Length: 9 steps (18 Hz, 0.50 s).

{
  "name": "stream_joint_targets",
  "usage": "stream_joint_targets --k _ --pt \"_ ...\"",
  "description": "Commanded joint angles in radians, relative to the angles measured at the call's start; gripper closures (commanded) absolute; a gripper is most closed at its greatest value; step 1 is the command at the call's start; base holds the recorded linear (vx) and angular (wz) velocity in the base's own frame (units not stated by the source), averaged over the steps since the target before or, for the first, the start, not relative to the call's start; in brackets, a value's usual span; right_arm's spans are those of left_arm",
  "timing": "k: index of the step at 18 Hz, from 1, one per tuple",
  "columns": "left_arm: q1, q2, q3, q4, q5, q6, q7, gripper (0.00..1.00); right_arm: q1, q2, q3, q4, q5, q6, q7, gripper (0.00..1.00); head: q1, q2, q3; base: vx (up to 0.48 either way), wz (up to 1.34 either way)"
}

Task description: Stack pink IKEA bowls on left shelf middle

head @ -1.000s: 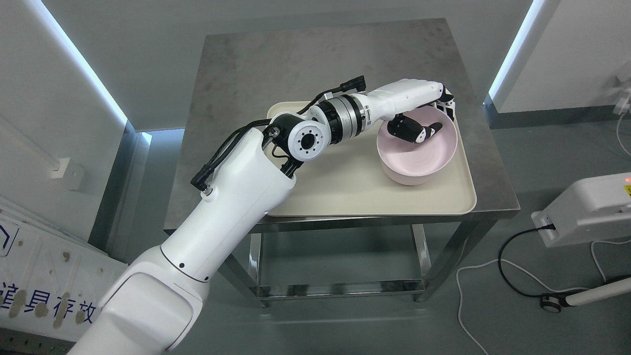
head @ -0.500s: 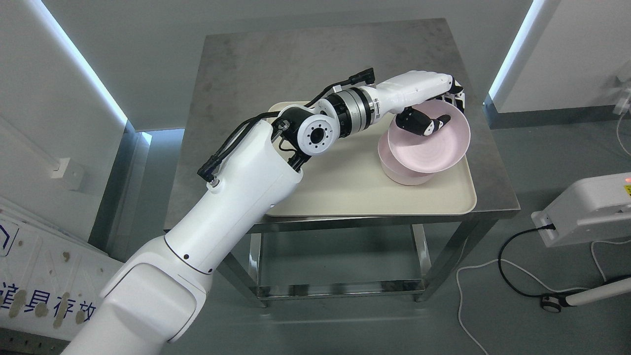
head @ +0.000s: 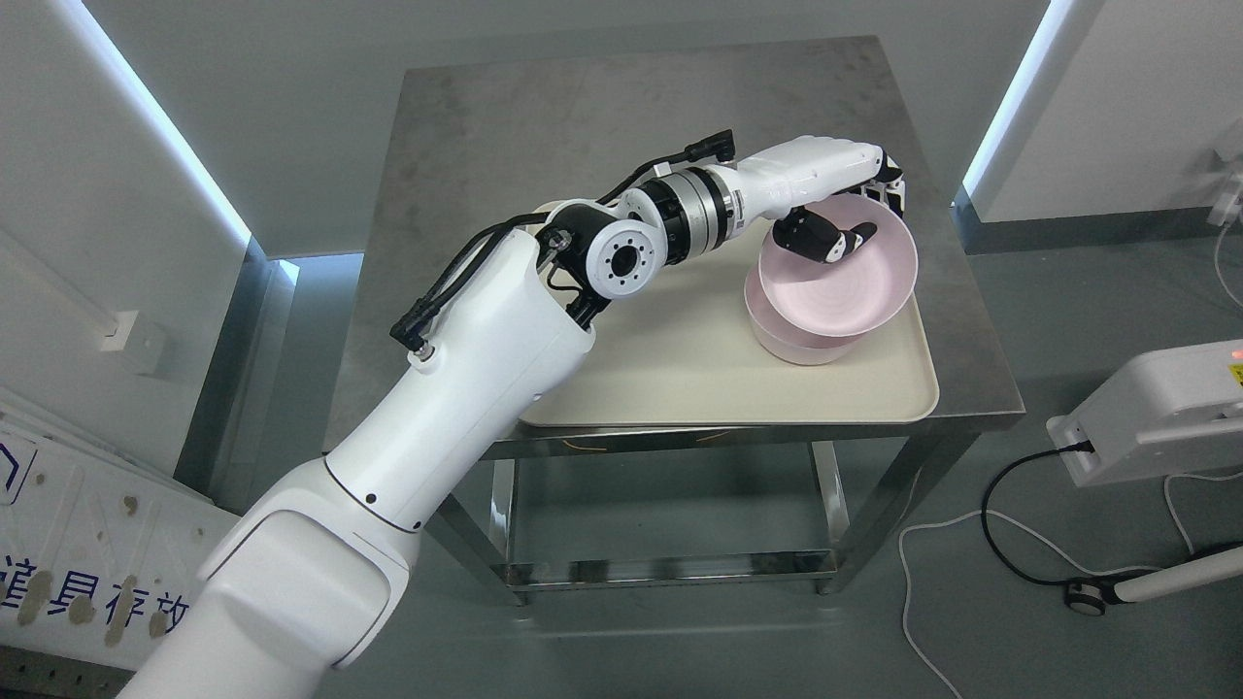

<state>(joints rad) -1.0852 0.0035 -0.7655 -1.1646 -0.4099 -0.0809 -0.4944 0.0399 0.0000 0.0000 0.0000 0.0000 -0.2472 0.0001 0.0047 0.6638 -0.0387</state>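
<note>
Left hand [head: 843, 209] fingers clamp tilted upper pink bowl [head: 840, 282], apparently facing up-left.

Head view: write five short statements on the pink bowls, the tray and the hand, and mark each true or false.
1. The left hand grips the upper pink bowl at its far rim, thumb inside. True.
2. The upper pink bowl lies flat on the steel table. False: it is tilted and held above the lower pink bowl.
3. The lower pink bowl stands on the cream tray. True.
4. The tray sits on the floor. False: it lies on the steel table.
5. Both arms are at work. False: only the left arm shows.
</note>
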Motion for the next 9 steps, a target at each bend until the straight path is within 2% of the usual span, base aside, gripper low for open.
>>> stream_joint_targets --k 1,3,4,5,7,9 --pt "-0.002 0.014 0.035 0.052 -0.046 -0.019 -0.006 0.94 0.0 -0.017 -0.005 -0.017 -0.002 0.0 0.0 0.0 0.0 0.0 0.0 0.0 0.0" --pt "-0.001 0.014 0.037 0.052 -0.047 -0.019 -0.007 0.9 0.0 -0.017 -0.005 -0.017 -0.002 0.0 0.0 0.0 0.0 0.0 0.0 0.0 0.0" --pt "-0.001 0.014 0.04 0.052 -0.052 -0.019 -0.007 0.74 0.0 -0.017 -0.005 -0.017 -0.002 0.0 0.0 0.0 0.0 0.0 0.0 0.0 0.0" --pt "-0.001 0.014 0.043 0.051 -0.052 -0.019 -0.007 0.47 0.0 -0.017 -0.005 -0.017 -0.002 0.0 0.0 0.0 0.0 0.0 0.0 0.0 0.0" --pt "0.004 0.014 0.058 0.036 -0.046 -0.02 -0.027 0.4 0.0 -0.017 -0.005 -0.017 -0.002 0.0 0.0 0.0 0.0 0.0 0.0 0.0 0.0" --pt "0.016 0.014 0.154 -0.007 -0.041 -0.046 -0.071 0.34 0.0 -0.017 -0.005 -0.017 -0.002 0.0 0.0 0.0 0.0 0.0 0.0 0.0 0.0"
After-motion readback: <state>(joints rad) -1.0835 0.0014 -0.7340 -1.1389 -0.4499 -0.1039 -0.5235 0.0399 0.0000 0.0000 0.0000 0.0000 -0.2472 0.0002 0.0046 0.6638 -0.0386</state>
